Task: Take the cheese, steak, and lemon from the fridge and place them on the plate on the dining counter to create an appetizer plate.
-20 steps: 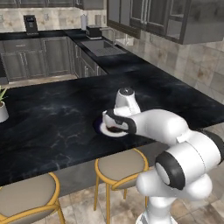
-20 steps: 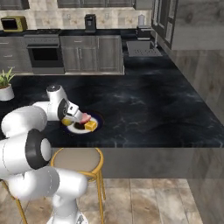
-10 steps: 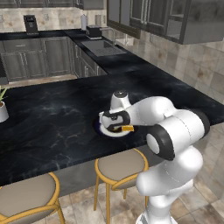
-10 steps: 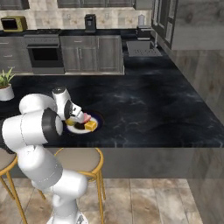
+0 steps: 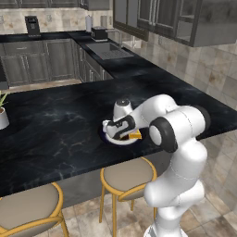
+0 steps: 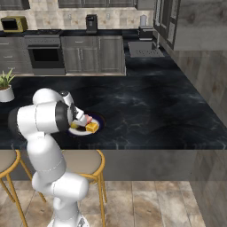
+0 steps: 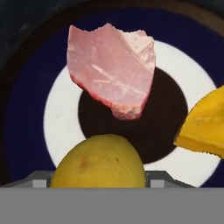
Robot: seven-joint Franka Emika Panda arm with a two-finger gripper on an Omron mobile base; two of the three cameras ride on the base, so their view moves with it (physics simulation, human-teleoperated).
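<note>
On the black dining counter (image 5: 55, 120) (image 6: 146, 111) lies the plate (image 7: 57, 113) (image 5: 107, 140) (image 6: 100, 121), with a dark blue rim, a white ring and a dark centre. The pink steak (image 7: 111, 70) (image 6: 89, 119) lies flat across its middle. An orange cheese wedge (image 7: 203, 124) (image 5: 134, 135) (image 6: 92, 127) rests on the plate's right side. My gripper (image 5: 113, 132) (image 6: 79, 122) hangs low over the plate. The yellow lemon (image 7: 98, 164) sits right at the hand, between the jaws, whose tips show on either side of it. The fridge is out of view.
Gold-legged stools (image 5: 127, 176) (image 6: 84, 162) stand under the counter's near edge. A potted plant (image 6: 6, 88) (image 5: 2, 113) stands on the counter's left end. Cabinets, a sink (image 5: 109, 51) and an oven (image 6: 46, 55) line the far wall.
The arm's elbow has swung up and round toward the counter, while the hand has stayed low over the plate. Steak and cheese have not moved.
</note>
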